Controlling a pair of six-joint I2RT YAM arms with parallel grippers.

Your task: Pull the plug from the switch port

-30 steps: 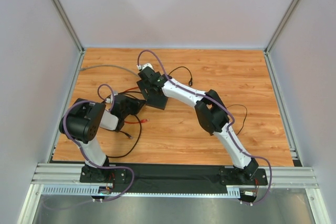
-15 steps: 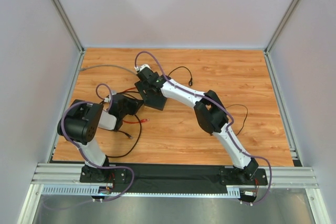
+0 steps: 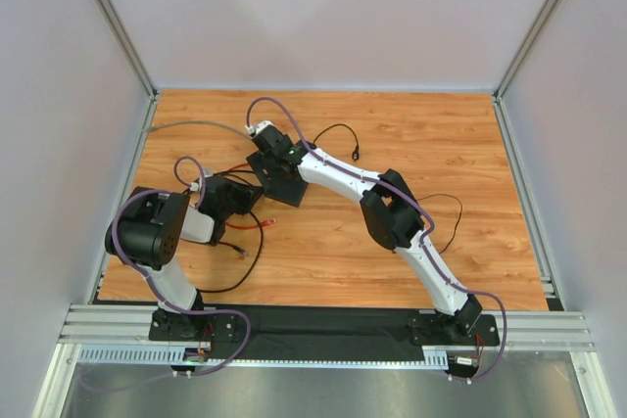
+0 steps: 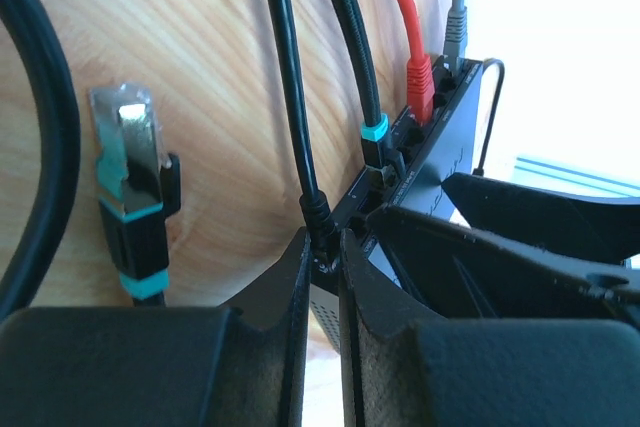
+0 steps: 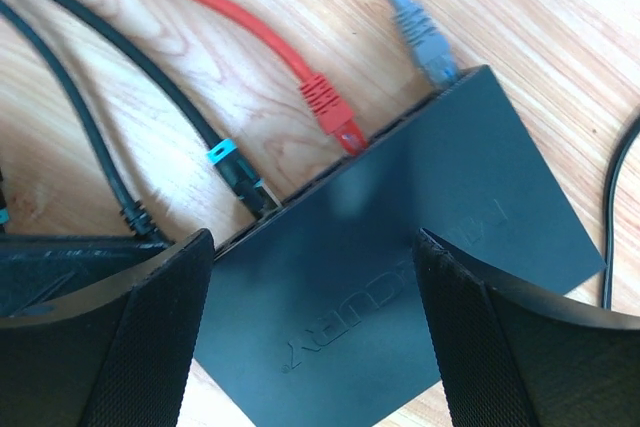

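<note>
Switch point(image 5: 450, 197): lies flat under R gripper point(image 5: 312, 247) (jaws spread wide, straddling its top).
Plug point(image 4: 312, 205): black, in end port of switch's socket edge.
L gripper point(image 4: 323, 252): pinching plug; pull dir. is along cable, straight off that edge.

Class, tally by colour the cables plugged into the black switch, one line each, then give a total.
plain black cable: 1
black cable with teal band: 1
red cable: 1
grey cable: 1
Total in the switch: 4
</note>
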